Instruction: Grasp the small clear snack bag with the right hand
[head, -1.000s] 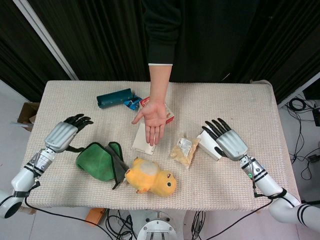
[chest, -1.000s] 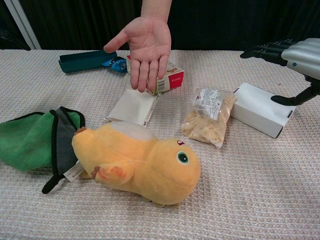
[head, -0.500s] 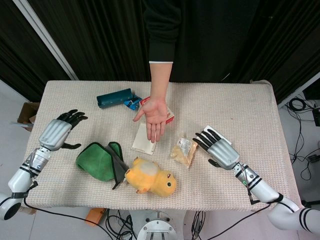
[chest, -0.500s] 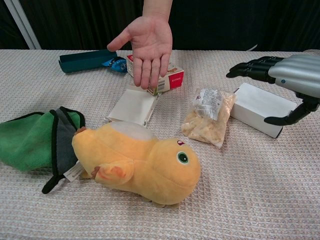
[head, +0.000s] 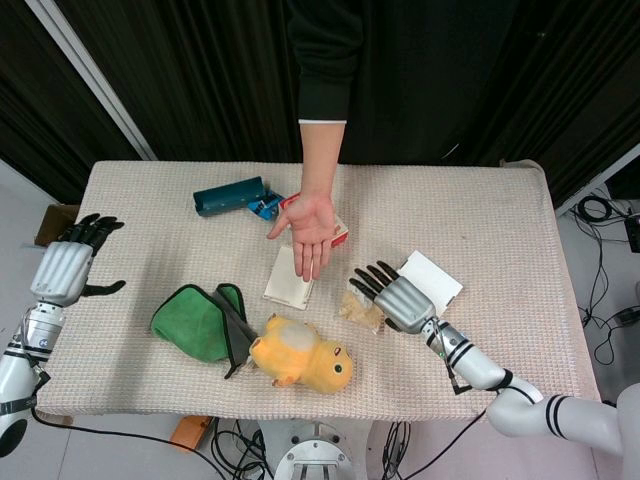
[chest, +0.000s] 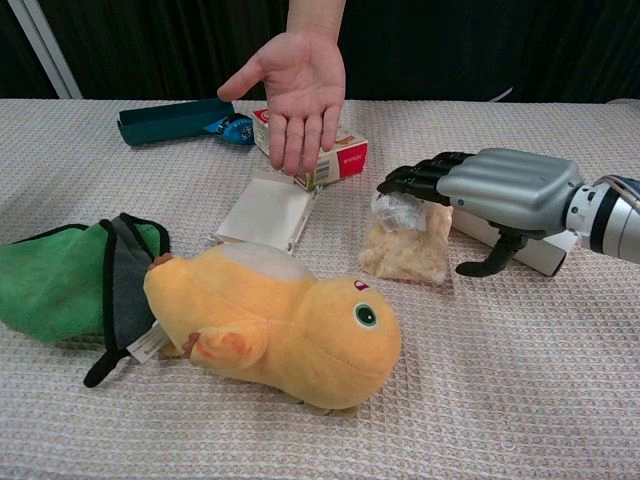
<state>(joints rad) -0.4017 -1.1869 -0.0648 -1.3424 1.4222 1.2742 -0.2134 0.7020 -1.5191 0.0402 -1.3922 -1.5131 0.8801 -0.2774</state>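
Observation:
The small clear snack bag (chest: 405, 250) with tan pieces lies on the cloth just right of centre; in the head view the snack bag (head: 356, 309) is partly covered. My right hand (head: 392, 296) (chest: 497, 192) hovers flat over the bag's right half, fingers spread and stretched toward the left, thumb hanging down beside the bag. It holds nothing. My left hand (head: 64, 268) is lifted at the table's far left edge, fingers apart and empty.
A person's open hand (head: 311, 228) hovers over a red-and-white box (chest: 338, 158) and a flat white packet (head: 290, 280). A yellow plush duck (chest: 285, 325), green cloth (head: 195, 320), teal case (head: 230, 194) and white box (head: 432, 280) lie around.
My right hand moved left from above the white box to over the snack bag. My left hand drew back toward the table's left edge.

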